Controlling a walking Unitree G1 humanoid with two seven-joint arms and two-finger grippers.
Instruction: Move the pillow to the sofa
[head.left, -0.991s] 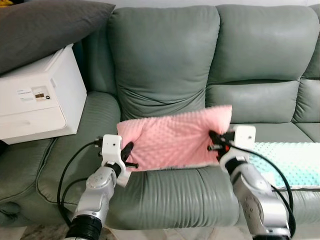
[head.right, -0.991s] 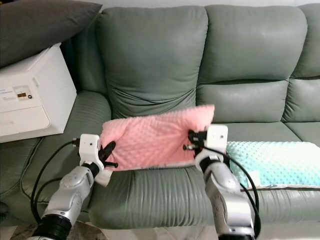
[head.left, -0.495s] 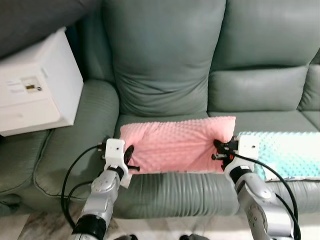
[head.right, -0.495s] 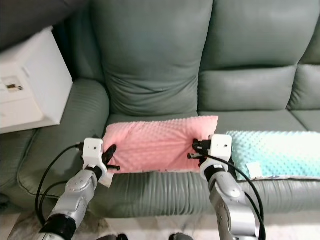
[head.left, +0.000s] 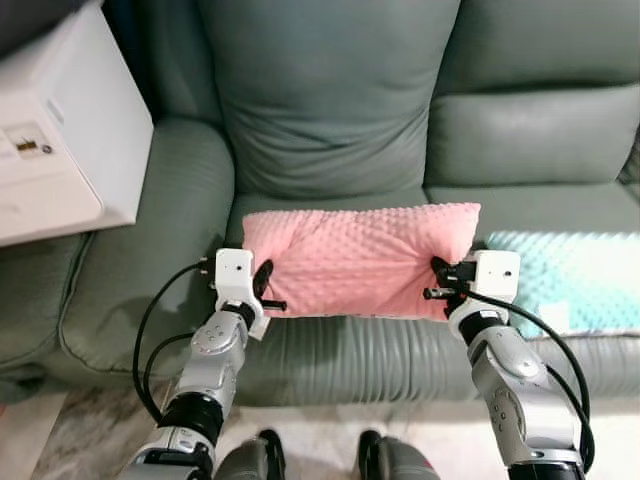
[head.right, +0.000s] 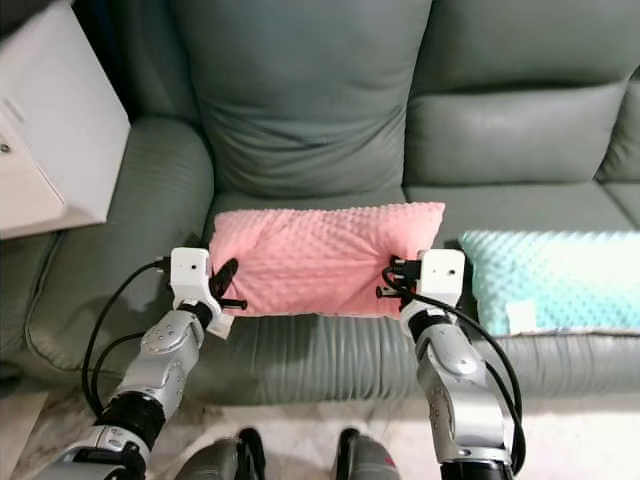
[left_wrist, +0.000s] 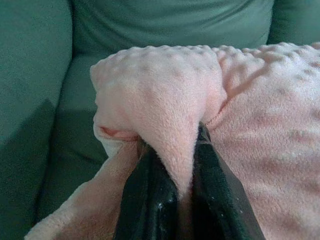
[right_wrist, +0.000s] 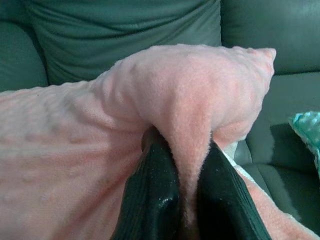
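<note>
Centrally placed: pink pillow (head.left: 358, 259), dimpled fleece, plump, slightly creased, held in the air above green sofa (head.left: 330, 110) seat near front edge. Left gripper (head.left: 262, 291) pinching fold at pillow's left end; right gripper (head.left: 437, 281) clamped on right end. Teal pillow (head.left: 560, 280) just beside, center-right.

Grey-green leather sofa (head.left: 330, 110) with plump back cushions. White box (head.left: 60, 130) on its left armrest. Mint dotted pillow (head.left: 570, 280) on the right seat. Pale marbled floor (head.left: 85, 440) along the front edge. Soft, even indoor light.
</note>
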